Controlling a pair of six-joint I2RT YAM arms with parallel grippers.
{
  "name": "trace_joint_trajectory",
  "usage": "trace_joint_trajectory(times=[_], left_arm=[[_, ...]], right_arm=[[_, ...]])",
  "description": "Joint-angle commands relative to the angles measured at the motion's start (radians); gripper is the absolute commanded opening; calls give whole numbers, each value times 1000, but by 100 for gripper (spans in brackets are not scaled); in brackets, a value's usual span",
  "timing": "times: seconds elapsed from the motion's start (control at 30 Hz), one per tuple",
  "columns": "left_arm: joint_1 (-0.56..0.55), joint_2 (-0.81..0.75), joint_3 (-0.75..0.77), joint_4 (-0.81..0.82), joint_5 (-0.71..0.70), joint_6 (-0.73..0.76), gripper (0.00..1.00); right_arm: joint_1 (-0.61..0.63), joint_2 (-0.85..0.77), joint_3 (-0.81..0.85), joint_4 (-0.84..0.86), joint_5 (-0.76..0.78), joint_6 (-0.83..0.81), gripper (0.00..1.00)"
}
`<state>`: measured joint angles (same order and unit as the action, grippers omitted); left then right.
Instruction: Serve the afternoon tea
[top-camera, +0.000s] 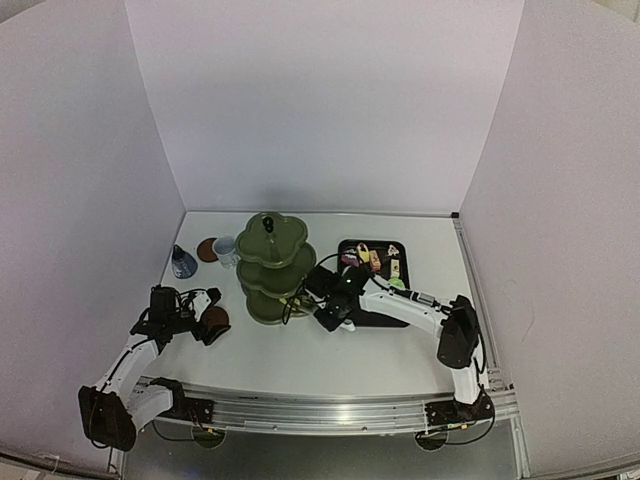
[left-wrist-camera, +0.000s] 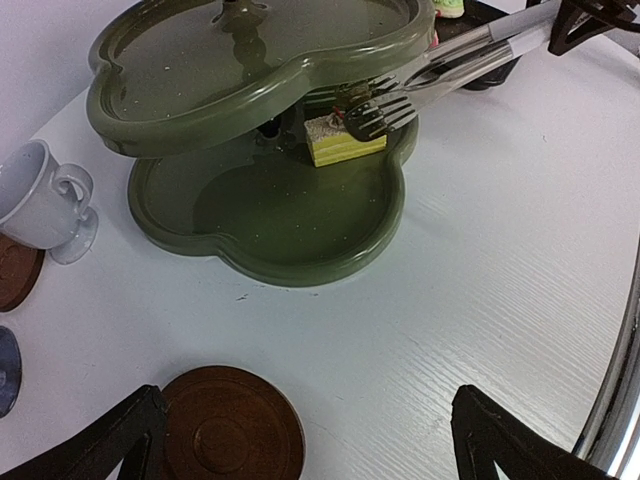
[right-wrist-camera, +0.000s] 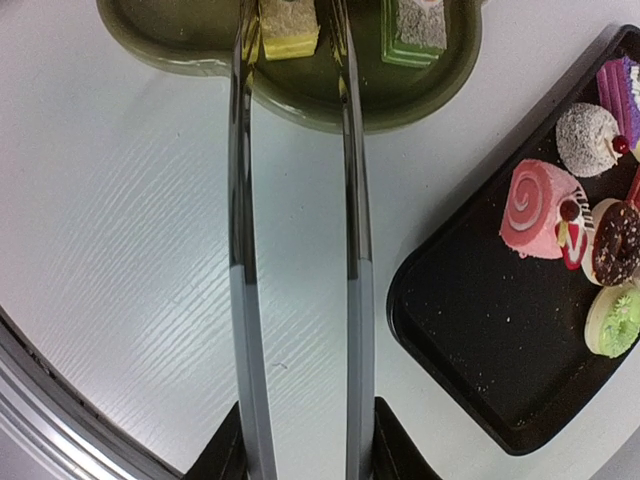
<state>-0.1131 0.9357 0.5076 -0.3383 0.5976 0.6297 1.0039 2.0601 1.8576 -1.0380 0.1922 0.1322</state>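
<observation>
The right claw is clenched on the thin tongs, whose parted tips bracket the yellow cake straight ahead of it on the lowest tier of the stand — a skewed pull-back could snag that cake — tipping or dragging it rimward.

Light even and soft, from overhead. White walls and table bright, faintly pink. Stand throws a short soft shadow; dark under its upper tiers. Glossy highlights on its top tier in the left wrist view. Tongs mirror-bright, streaked with glare and dark bands, soft at the near end. Overhead view coarse; small things lack detail. Metal rail curves at the right edge.
</observation>
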Motion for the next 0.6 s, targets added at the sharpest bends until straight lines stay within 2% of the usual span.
trace_joint_trajectory(times=[0.0, 0.57], left_arm=[[-5, -10, -9, 30, -7, 12, 100], [-4, 0, -9, 30, -7, 24, 100]], right_arm=[[-4, -130, -43, 9, -17, 25, 32], [-49, -373, -200, -72, -4, 155, 29]])
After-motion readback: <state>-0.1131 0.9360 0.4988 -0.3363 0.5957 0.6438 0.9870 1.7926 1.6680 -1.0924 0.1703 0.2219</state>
